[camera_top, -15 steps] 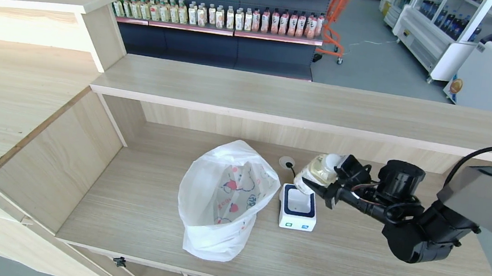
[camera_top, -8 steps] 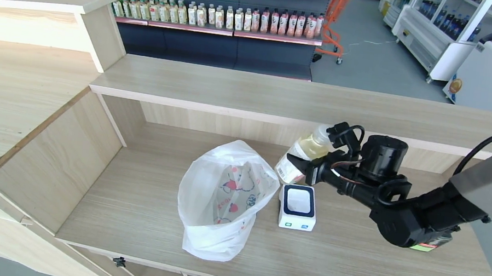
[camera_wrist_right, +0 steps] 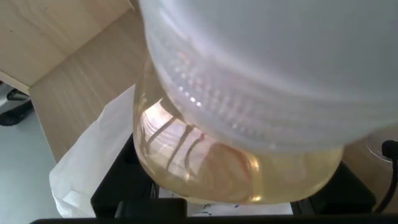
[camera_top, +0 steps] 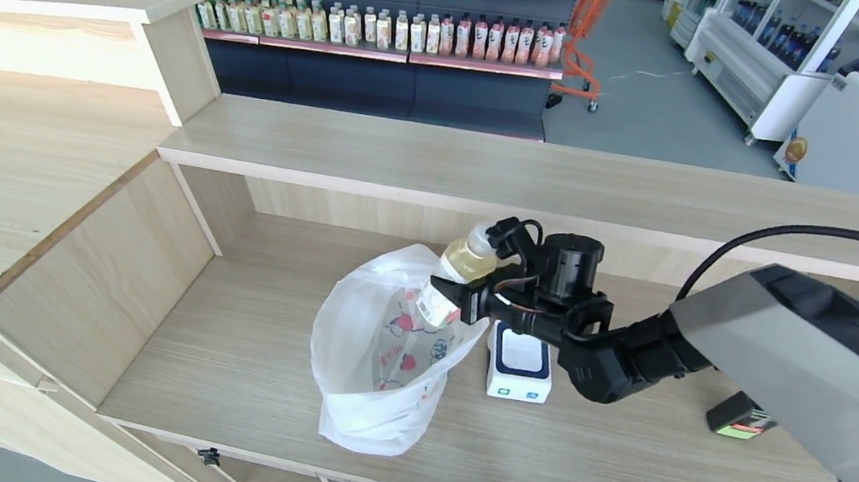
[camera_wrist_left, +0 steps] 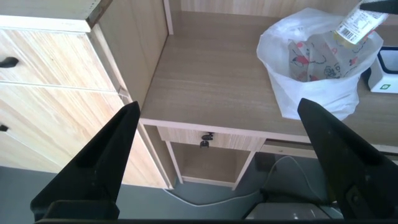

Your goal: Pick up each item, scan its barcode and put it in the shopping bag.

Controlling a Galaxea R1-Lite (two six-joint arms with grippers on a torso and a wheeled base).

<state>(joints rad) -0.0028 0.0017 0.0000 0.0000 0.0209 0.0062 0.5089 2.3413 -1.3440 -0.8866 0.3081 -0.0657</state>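
Bottle [camera_top: 455,275] aslant in right claw [camera_top: 473,264], cap high, base toward shopping bag [camera_top: 355,329]

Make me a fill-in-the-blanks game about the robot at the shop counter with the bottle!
The bottle in the right gripper has a ___ cap. The right gripper holds it over the shopping bag, whose top is ___. The scanner is white with a ___ rim. The left gripper holds ___.
Missing words: white; open; blue; nothing.
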